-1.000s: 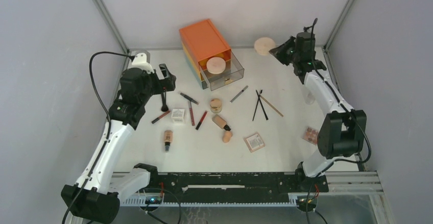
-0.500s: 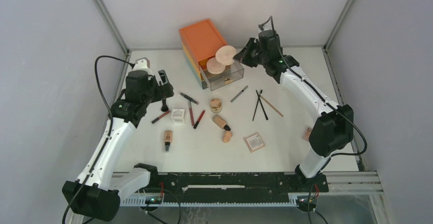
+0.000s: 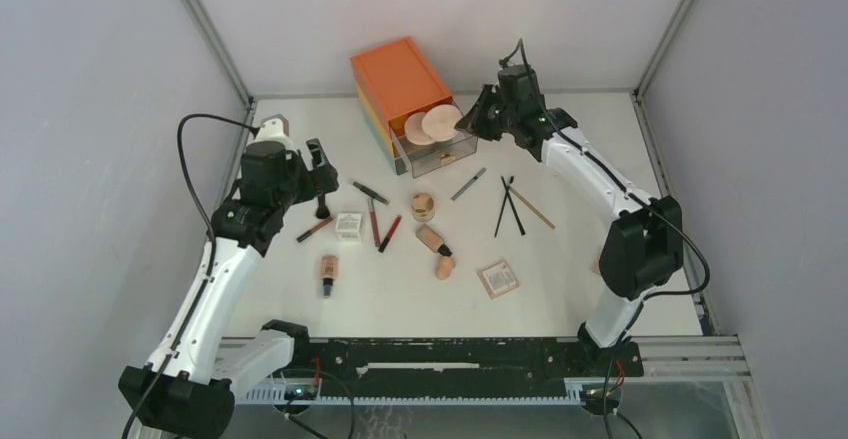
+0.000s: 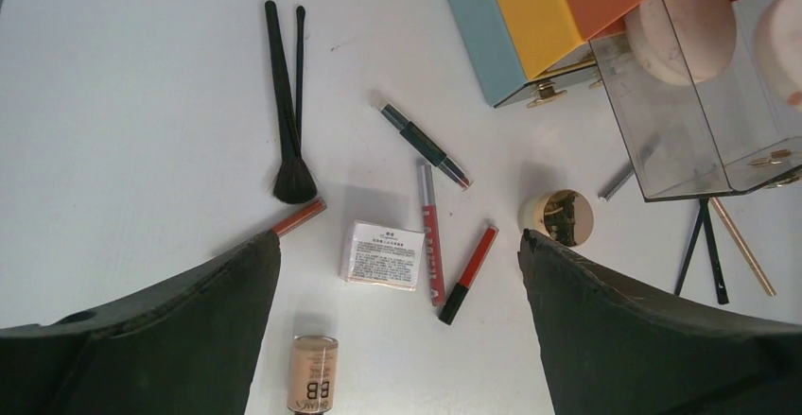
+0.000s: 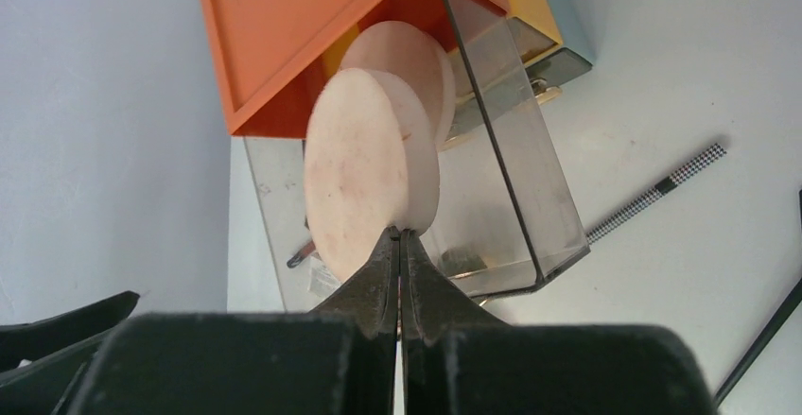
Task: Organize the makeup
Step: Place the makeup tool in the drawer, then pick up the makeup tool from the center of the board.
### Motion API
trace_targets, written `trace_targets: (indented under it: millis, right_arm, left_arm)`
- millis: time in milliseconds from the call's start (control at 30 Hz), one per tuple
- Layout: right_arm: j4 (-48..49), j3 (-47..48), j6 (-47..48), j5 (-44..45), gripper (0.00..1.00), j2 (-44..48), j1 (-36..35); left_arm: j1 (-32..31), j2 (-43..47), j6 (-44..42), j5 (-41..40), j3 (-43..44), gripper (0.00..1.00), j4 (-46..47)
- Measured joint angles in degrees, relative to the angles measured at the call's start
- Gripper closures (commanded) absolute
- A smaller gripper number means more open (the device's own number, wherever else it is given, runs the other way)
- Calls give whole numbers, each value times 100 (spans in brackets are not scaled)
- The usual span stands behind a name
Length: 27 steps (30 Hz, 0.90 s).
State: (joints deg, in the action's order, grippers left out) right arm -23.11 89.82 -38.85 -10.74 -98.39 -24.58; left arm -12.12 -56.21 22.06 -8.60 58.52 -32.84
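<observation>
**A:** What was on the left?

**B:** The left gripper (image 4: 397, 237) hung over the white table (image 4: 113, 103) with its jaws spread wide and nothing between them. Under it lay a black powder brush (image 4: 282, 94) with a thin brush (image 4: 299, 65) alongside. There was also an orange-tipped pencil (image 4: 301, 216), a small white box (image 4: 383, 255) and a beige foundation bottle (image 4: 313, 372).

**A:** And toward the middle?

**B:** A dark pencil (image 4: 426, 146) and two red pencils (image 4: 431, 245) lay just right of the box. Past them came a gold-rimmed jar (image 4: 558, 216), a second foundation bottle (image 3: 433, 239) and a peach sponge (image 3: 445, 267) near its cap end.

**A:** Where was the chest?

**B:** The orange chest (image 3: 398, 77) stood at the back, with its clear drawer (image 3: 445, 154) open toward the table. One round compact (image 5: 421, 51) lay flat inside that drawer.

**A:** What was the right arm doing?

**B:** The right gripper (image 5: 399, 240) was pinched tight on the edge of another round compact, the held compact (image 5: 355, 179). It was roughly flat over the open drawer, just to the right of the one inside. I couldn't tell whether the two touched.

**A:** Anything further right?

**B:** A checkered pencil (image 3: 468, 183) lay beside the drawer. Then came crossed black brushes (image 3: 507, 209) and a tan pencil (image 3: 532, 209). A square compact (image 3: 497, 278) lay nearer the arm bases.
</observation>
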Motion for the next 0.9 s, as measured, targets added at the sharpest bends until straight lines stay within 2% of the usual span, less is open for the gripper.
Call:
trace_targets:
  millis: [133, 167, 233, 267, 333, 400, 633, 767, 900]
  right_arm:
    - [-151, 210, 2, -39, 100, -310, -7]
    - [-190, 308, 2, -46, 97, -415, -13]
    - [-254, 494, 4, -68, 64, -603, -28]
    - [-271, 562, -4, -92, 51, -669, -33]
    - [-293, 651, -2, -136, 35, -741, -44]
    - [-260, 717, 7, -175, 31, -745, -63]
    - [-243, 767, 181, -92, 26, -363, -101]
    - [-184, 146, 522, 363, 9, 791, -103]
    - [-83, -739, 885, 1187, 7, 2326, -173]
  left_arm:
    - [0, 94, 0, 2, -2, 0, 2]
    - [0, 116, 0, 2, 0, 0, 4]
    - [0, 136, -2, 2, 0, 0, 4]
    - [0, 136, -2, 2, 0, 0, 2]
    - [0, 136, -2, 7, 0, 0, 0]
    - [0, 136, -4, 20, -2, 0, 2]
    - [0, 136, -17, 35, -2, 0, -9]
    - [0, 162, -57, 214, 0, 0, -31]
    - [2, 264, -63, 435, 0, 0, -42]
